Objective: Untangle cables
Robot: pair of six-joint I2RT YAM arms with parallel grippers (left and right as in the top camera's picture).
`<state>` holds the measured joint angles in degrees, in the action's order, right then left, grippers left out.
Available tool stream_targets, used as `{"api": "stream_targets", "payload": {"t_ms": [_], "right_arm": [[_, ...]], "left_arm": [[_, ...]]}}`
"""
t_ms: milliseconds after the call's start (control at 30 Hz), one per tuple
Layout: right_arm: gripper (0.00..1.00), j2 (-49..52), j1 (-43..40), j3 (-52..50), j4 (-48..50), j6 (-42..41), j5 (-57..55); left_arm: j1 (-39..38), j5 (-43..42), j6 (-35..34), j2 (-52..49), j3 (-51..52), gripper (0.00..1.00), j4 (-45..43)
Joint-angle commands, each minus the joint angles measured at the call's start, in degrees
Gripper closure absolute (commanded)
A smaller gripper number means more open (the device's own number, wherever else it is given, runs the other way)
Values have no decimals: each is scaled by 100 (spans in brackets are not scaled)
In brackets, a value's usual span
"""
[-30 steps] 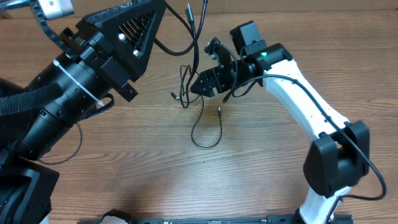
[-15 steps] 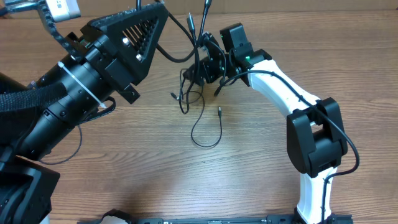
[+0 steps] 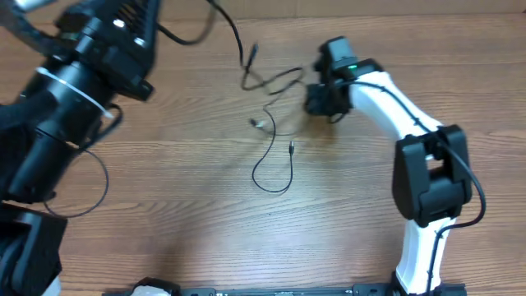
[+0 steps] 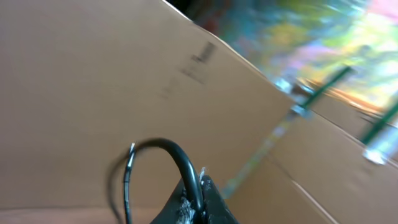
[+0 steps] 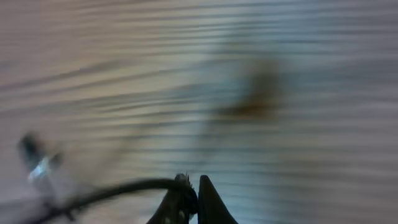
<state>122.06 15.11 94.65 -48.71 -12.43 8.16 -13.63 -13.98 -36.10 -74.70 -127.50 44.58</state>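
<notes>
The cables (image 3: 273,168) are thin black cords spread over the middle of the wooden table (image 3: 164,230): a loop near the centre, a small plug (image 3: 292,149) and a silver-tipped end (image 3: 260,123). One strand runs right to my right gripper (image 3: 316,100), which is low over the table. In the right wrist view that gripper (image 5: 194,194) is shut on a blurred black cable (image 5: 118,190). My left arm (image 3: 74,90) fills the upper left. Seen from the left wrist, the left gripper (image 4: 198,202) is shut on a thicker black cable (image 4: 180,158) that arches up out of it.
Brown cardboard (image 4: 74,74) fills the left wrist view behind the held cord. A black base bar (image 3: 271,290) lies along the table's near edge. The right arm's white links (image 3: 411,123) reach across the right side.
My right gripper has shut on a cable and drawn back to the right. The left arm swung up and left with its cord, and the bunched tangle has stretched out.
</notes>
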Motion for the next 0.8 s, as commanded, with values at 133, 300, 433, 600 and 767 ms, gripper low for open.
{"api": "stream_targets", "payload": {"t_ms": [133,300,433,600,767], "right_arm": [[96,74,-1862,28,-555,-903,-511],[96,76,-2677,28,-831,-951,-455],[96,74,-3051,28,-918,-1032,-240],[96,74,-3171,28,-927,-955,538],[96,70,-2846,70,-804,-144,1674]], "left_arm": [[1626,232,787,17,-125,96,584],[2500,339,1043,-107,-125,96,990],[3206,409,1047,-295,-125,96,1296],[3609,-13,1300,-621,-125,96,1947],[3292,-1093,1388,-763,-125,96,2188]]}}
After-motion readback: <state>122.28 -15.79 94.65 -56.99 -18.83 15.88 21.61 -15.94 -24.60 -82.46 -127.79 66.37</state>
